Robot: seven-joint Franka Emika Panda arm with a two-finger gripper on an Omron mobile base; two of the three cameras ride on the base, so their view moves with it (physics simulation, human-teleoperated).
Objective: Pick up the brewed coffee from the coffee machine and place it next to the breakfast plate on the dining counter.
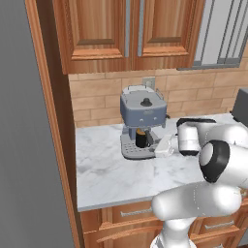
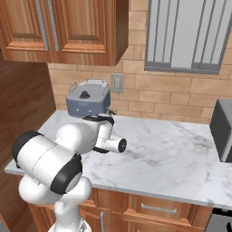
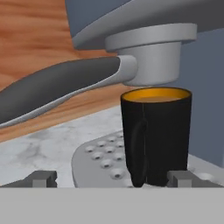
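The brewed coffee (image 1: 141, 138), a small black mug, stands on the round grey drip tray of the coffee machine (image 1: 143, 109), right under its spout. In the left base view the machine sits on the marble worktop (image 1: 106, 169) against the brick wall, below the wooden cabinets (image 1: 128, 34). The gripper (image 1: 159, 147) reaches in from the right of the machine, level with the mug and just beside the drip tray; its pale hand lies near the mug, and from here I cannot tell whether it touches.

In the right base view the coffee machine (image 2: 88, 102) stands at the left end of the worktop (image 2: 167, 154), with a wall outlet (image 2: 117, 83) just behind it to the right. The arm's white links and dark joints cover the front of the machine, so the mug is hidden here. A dark grey box (image 2: 222, 129) sits far to the right of the machine, at the picture's edge.

In the hand view the mug (image 3: 155, 135) fills the middle, upright on the perforated grey tray (image 3: 98, 159), brown coffee showing at its orange-lit rim and its handle turned to the near left. The machine's silver brew head (image 3: 151, 48) hangs directly over the mug, and its dark lever (image 3: 57, 87) runs off to the left. The two fingertips (image 3: 43, 178) rise one on each side of the mug's base, spread wide and released, closed on nothing; the right one stands just in front of the mug's lower right edge.
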